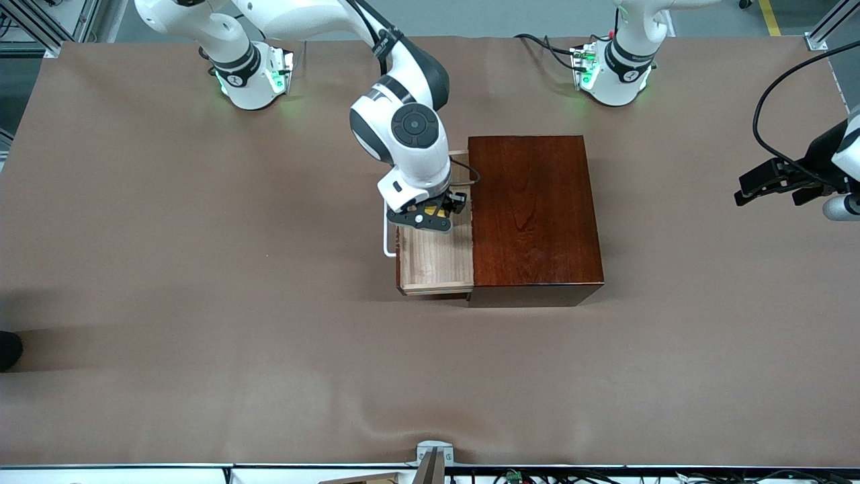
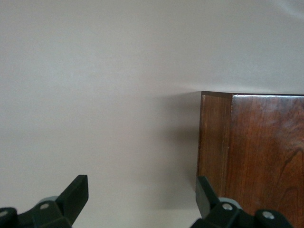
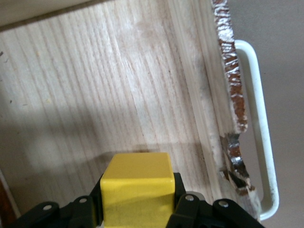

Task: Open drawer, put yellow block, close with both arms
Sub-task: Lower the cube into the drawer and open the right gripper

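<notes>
The drawer (image 1: 437,263) stands pulled out of the dark reddish-brown box (image 1: 534,215) toward the right arm's end of the table, showing its pale wood floor (image 3: 95,95) and white handle (image 1: 388,236). My right gripper (image 1: 437,212) hangs over the open drawer, shut on the yellow block (image 3: 137,187). In the front view only a sliver of the yellow block (image 1: 435,211) peeks out between the fingers. The handle (image 3: 259,123) also shows in the right wrist view. My left gripper (image 1: 747,189) waits in the air over the table at the left arm's end, open and empty. Its fingers (image 2: 76,194) frame bare table beside a corner of the box (image 2: 251,152).
A brown cloth covers the table (image 1: 201,302). The drawer's front panel has a chipped, ragged edge (image 3: 230,95) next to the handle. A black cable (image 1: 772,87) loops above the left gripper. A metal bracket (image 1: 433,457) sits at the table edge nearest the front camera.
</notes>
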`<act>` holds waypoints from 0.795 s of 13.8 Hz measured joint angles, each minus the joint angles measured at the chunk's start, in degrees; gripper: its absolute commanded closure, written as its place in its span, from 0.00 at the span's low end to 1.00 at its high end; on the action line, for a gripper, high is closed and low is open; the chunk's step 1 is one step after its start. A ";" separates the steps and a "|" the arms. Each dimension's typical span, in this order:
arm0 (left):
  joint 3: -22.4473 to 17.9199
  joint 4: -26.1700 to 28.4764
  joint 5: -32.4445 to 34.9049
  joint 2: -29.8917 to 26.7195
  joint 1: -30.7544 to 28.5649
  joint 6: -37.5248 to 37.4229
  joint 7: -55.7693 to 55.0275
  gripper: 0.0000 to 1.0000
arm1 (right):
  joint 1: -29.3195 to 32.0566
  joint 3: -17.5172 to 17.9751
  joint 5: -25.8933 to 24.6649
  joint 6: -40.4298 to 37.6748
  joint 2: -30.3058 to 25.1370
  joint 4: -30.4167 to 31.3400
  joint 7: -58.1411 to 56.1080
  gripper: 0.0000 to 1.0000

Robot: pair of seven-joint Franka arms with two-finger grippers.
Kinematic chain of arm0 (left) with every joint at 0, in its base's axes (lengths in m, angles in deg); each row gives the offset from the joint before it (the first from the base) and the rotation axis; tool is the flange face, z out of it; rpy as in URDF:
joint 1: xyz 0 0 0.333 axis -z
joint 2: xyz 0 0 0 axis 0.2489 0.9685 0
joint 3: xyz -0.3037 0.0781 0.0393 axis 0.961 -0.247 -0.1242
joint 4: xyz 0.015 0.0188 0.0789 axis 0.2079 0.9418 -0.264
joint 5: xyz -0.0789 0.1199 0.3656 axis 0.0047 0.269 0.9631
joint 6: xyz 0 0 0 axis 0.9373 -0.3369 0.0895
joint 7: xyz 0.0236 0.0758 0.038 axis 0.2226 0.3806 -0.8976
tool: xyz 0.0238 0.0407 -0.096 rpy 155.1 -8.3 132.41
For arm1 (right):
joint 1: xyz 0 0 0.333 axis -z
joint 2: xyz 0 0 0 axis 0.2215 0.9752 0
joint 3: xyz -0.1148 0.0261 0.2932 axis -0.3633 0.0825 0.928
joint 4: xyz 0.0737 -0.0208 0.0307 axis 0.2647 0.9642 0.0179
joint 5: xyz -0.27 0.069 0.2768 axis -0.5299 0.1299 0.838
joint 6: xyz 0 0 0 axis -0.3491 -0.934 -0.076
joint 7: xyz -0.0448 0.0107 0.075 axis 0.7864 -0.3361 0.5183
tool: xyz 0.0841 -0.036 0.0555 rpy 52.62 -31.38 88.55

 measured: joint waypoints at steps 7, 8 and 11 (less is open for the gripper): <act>0.05 -0.04 0.00 0.01 0.02 0.00 0.00 0.00 | -0.01 -0.10 0.30 -2.08 -1.10 -3.57 1.14 0.00; 0.07 -0.06 0.00 0.01 0.02 0.00 0.00 0.00 | -0.01 -0.10 0.31 -5.22 -2.01 -5.17 1.35 0.00; 0.13 -0.09 0.00 0.03 0.03 0.00 0.00 0.00 | 0.01 -0.23 0.31 -17.39 -5.35 -11.69 1.78 0.00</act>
